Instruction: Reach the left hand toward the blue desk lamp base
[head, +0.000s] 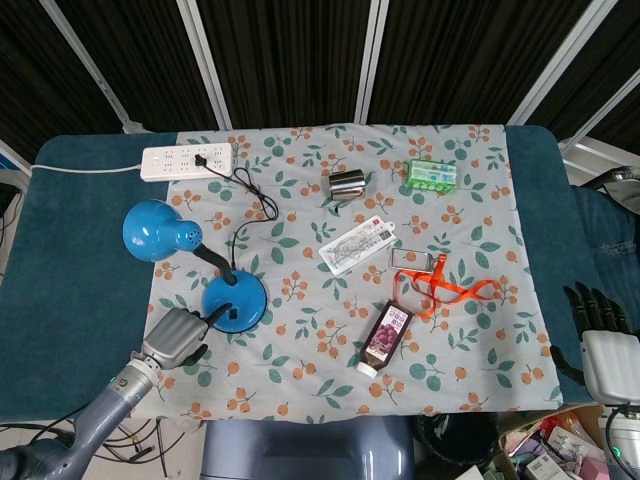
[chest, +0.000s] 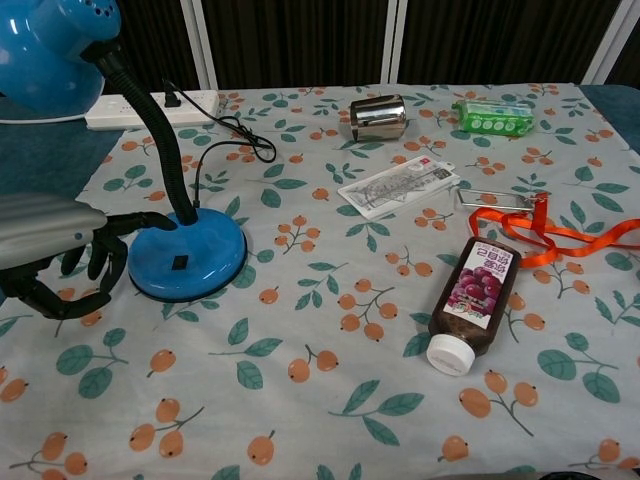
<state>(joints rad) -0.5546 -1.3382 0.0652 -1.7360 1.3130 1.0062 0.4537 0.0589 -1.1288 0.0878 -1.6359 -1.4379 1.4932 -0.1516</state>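
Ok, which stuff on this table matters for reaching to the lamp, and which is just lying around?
Part of the job: blue desk lamp's round base; left hand, fingers spread beside it.

Just lying about: white power strip, shiny metal cup, green blister pack, white printed packet, orange ribbon, purple-labelled bottle. Right hand idle.

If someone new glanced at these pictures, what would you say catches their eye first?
Probably the bright blue desk lamp, whose round blue base stands at the left of the flowered cloth. Right beside that base is the left robot hand, fingers spread and curled toward it. Further right, an orange ribbon lies next to a purple juice bottle on its side.
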